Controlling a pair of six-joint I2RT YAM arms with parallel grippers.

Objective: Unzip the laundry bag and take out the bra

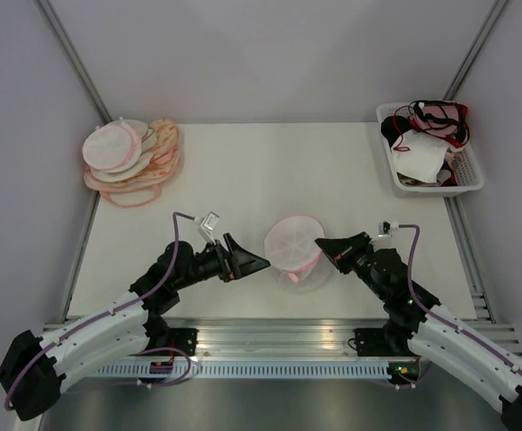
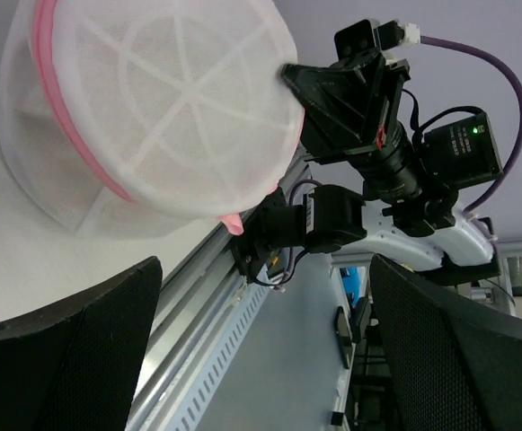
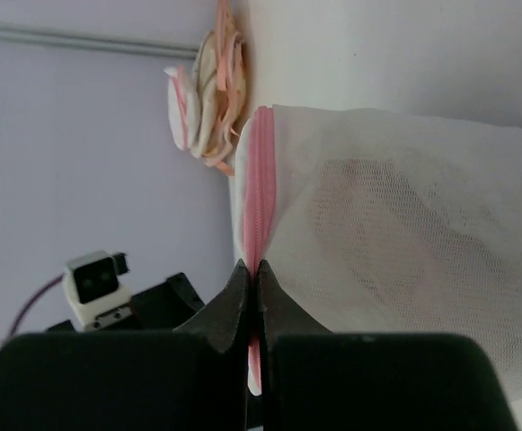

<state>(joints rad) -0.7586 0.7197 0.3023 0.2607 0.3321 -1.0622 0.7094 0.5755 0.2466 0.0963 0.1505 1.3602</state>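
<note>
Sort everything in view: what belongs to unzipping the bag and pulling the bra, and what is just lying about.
Job in hand: laundry bag; pale shape inside it, likely the bra; right pincer, shut on the pink zip rim; left pincer, open, near the bag.
Lying about: pile of pouches; basket of garments.

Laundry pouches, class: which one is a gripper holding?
The lone laundry bag; the right gripper pinches its pink rim. The other pouches lie in a stacked pile at the far left.
</note>
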